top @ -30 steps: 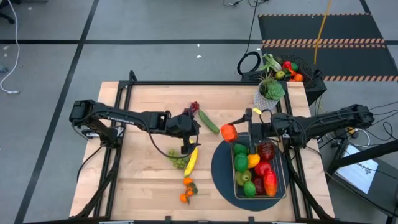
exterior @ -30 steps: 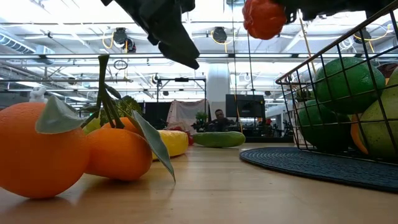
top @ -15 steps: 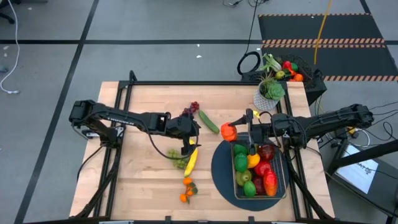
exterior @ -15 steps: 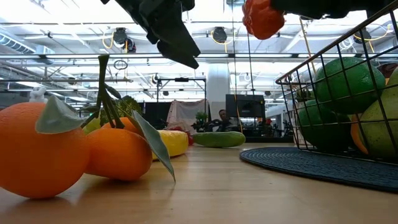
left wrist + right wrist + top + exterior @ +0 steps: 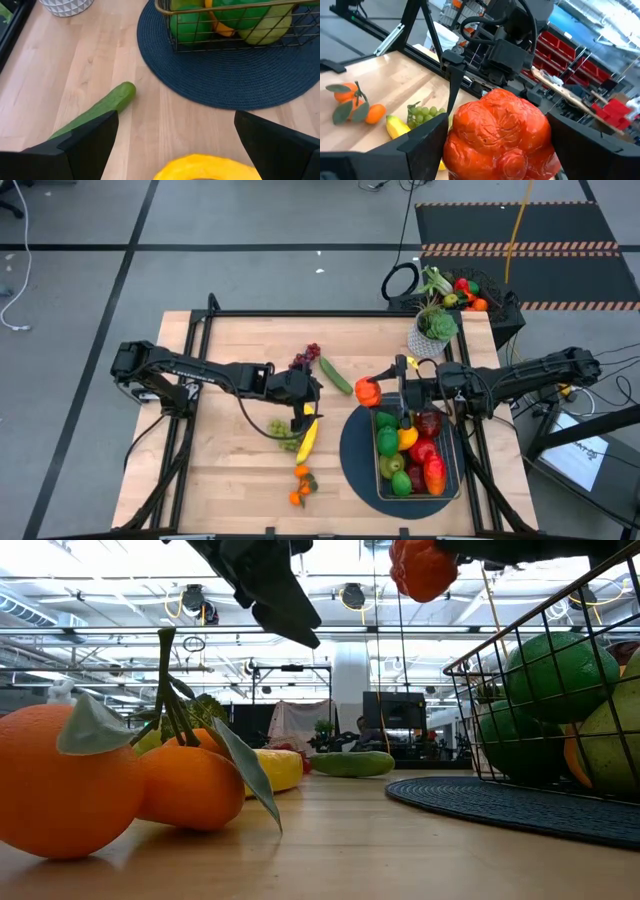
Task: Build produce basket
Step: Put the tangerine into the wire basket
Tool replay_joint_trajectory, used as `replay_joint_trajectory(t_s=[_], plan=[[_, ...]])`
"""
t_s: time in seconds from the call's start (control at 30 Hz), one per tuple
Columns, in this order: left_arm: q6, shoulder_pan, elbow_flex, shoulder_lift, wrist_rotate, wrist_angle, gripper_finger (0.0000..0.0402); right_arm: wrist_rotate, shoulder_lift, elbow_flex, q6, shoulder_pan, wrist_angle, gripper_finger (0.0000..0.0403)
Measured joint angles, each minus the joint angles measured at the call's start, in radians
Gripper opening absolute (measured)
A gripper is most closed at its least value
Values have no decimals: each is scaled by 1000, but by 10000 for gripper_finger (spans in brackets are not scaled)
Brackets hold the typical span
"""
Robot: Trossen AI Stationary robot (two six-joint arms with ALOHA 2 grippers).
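Observation:
My right gripper (image 5: 373, 392) is shut on a red-orange lobed produce piece (image 5: 497, 132), high over the far left corner of the wire basket (image 5: 455, 480). The basket holds several green, red and yellow pieces and stands on a dark round mat (image 5: 355, 455). My left gripper (image 5: 310, 392) hovers open above the table; the yellow banana (image 5: 207, 169) lies just below it, and the cucumber (image 5: 97, 111) lies on the wood to one side. Green grapes (image 5: 284, 434), purple grapes (image 5: 311, 355) and leafy oranges (image 5: 110, 780) also lie on the table. My right gripper pinches the red-orange piece by its two opposite sides (image 5: 454, 142) between its two fingers (image 5: 417, 147). The fingers lie level and come from the table's right side. The piece is lifted clear, well above the table (image 5: 424, 568).
A potted plant in a white pot (image 5: 432, 332) stands at the table's far right. Behind it is a black bin (image 5: 497, 313) with more produce. Bare wood lies to the left of the banana and along the near edge.
My right gripper has rolled a little about the line along which it points, and the red-orange piece has turned with it, staying in place.

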Motion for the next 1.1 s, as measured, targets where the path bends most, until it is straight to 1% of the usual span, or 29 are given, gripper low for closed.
replay_joint_trajectory(t_s=[0.13, 0.33, 0.47, 0.63, 0.73, 1.0, 1.1], plan=[[1, -1, 0, 0, 0, 0, 399, 6, 0, 0, 81, 0, 0, 318], [37, 3, 0, 0, -2, 0, 399, 6, 0, 0, 159, 0, 0, 318], [55, 12, 0, 0, -2, 0, 399, 10, 0, 0, 268, 0, 0, 318], [78, 29, 0, 0, -10, 0, 399, 120, 0, 0, 437, -1, -1, 318], [94, 42, 0, 0, -10, 1, 399, 156, 0, 0, 494, -1, -1, 318], [123, 97, 0, 0, -10, 0, 399, 156, 0, 0, 703, -1, -1, 318], [123, 117, 0, 0, -10, 0, 399, 144, -5, 0, 727, 1, -11, 318]])
